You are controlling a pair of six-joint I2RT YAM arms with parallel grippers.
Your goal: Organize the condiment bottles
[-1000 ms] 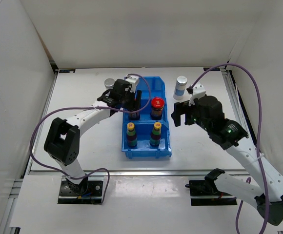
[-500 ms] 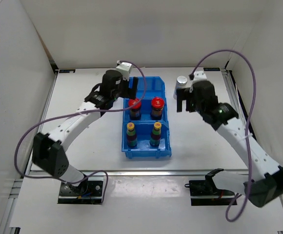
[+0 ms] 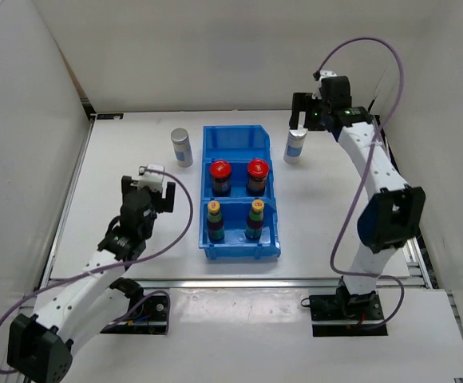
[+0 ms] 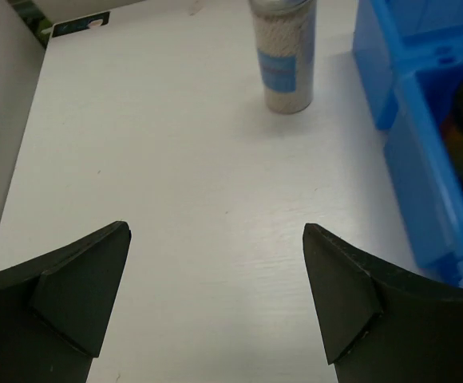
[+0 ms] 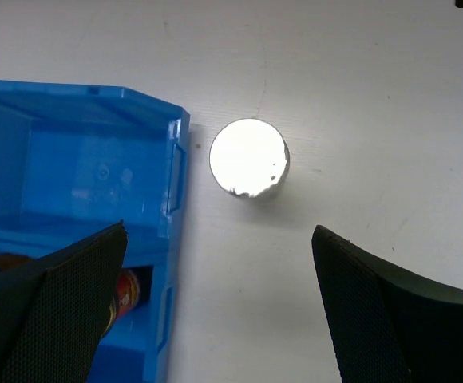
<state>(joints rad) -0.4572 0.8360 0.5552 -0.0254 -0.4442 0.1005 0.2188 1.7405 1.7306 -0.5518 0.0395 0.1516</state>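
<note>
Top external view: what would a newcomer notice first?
The blue bin in the middle holds two red-lidded jars in its middle row and two yellow-capped bottles in front. Two silver-capped bottles stand outside it, one each side. The open right gripper hovers above the right one. The open left gripper, left of the bin, holds nothing.

White table [image 3: 128, 144] carries three things directly; blue bin [image 3: 237, 142] sits about mid-table, long side running near to far; left silver-capped bottle [image 3: 182, 148] upright on the bare top just beside the bin's far-left corner, not touching; right silver-capped bottle [image 3: 295, 146] upright just beside the far-right corner, also apart from the bin.
</note>
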